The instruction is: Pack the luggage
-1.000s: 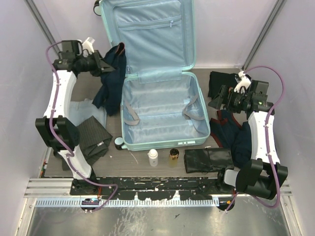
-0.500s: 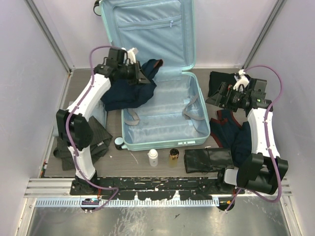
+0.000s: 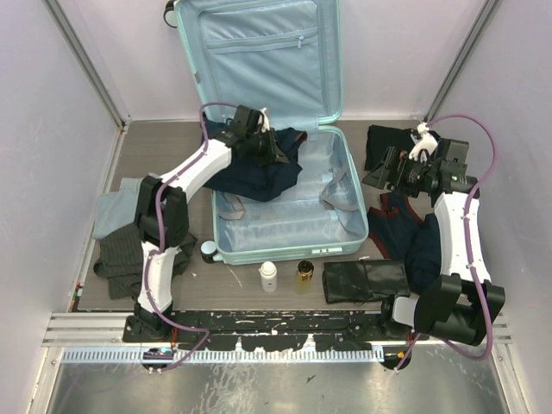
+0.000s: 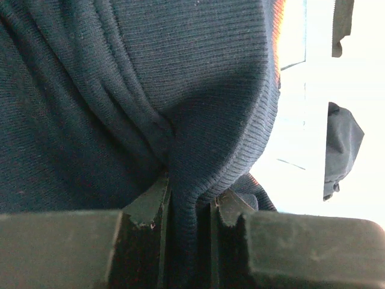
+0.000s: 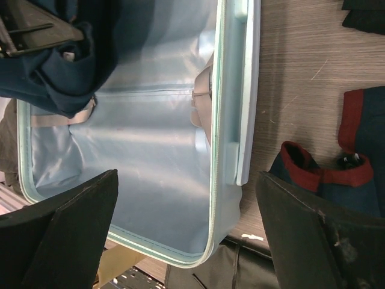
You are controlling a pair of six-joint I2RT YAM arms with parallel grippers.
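A garment (image 3: 257, 175) hangs over the luggage (image 3: 289, 226), a bottle (image 3: 268, 276) standing before it.

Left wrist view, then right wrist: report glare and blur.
Left wrist view: background right of the navy sweater is blown out white; its knit is sharp. Right wrist view: mild sheen on the luggage lining, near fingers dark and soft.

No legible text or labels, bottle (image 3: 268, 276) lettering perhaps too small
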